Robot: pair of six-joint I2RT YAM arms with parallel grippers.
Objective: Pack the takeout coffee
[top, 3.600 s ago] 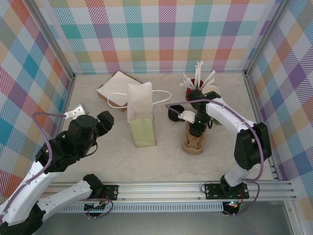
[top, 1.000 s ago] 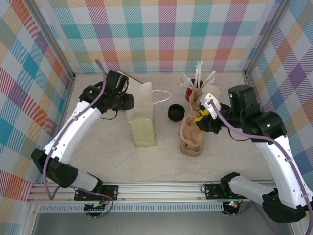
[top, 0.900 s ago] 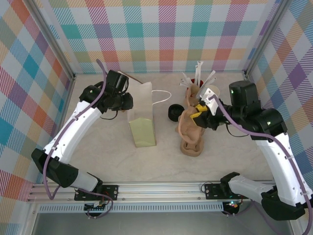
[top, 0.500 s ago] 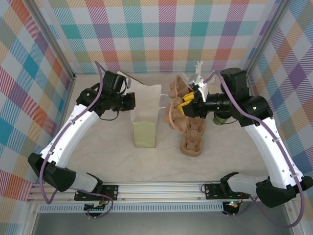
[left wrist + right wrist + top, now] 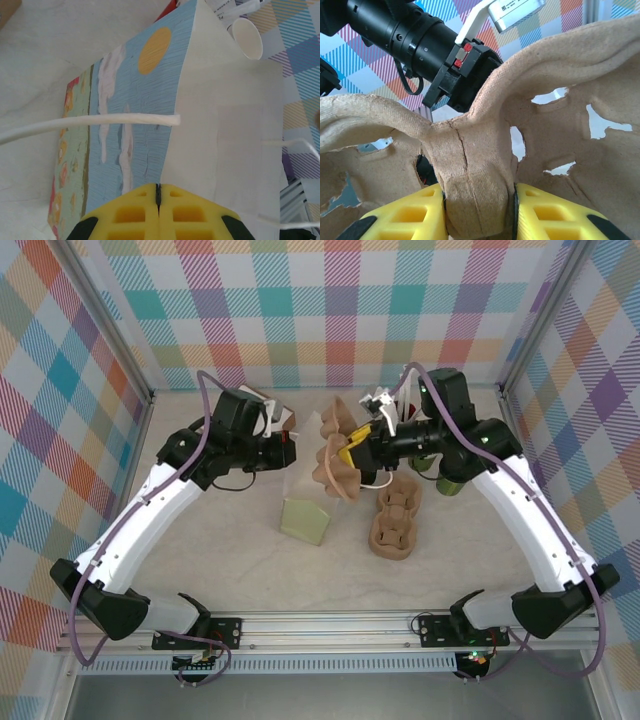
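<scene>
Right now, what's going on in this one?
The left arm's jaws are pinched shut on the rim of the paper bag. The right arm's jaws grip a brown cup carrier by its middle ridge, holding it in the air beside the bag. A second carrier lies on the table. The green coffee cup sits by the right arm, untouched and not yet packed.

From above, the right arm covers most of the olive-green cup toward the table's right edge, and the lifted pulp carrier hides part of the mouth of the paper bag. At the left wrist, the picture's bottom edge cuts off the left gripper, and the bag handle runs off the left.
</scene>
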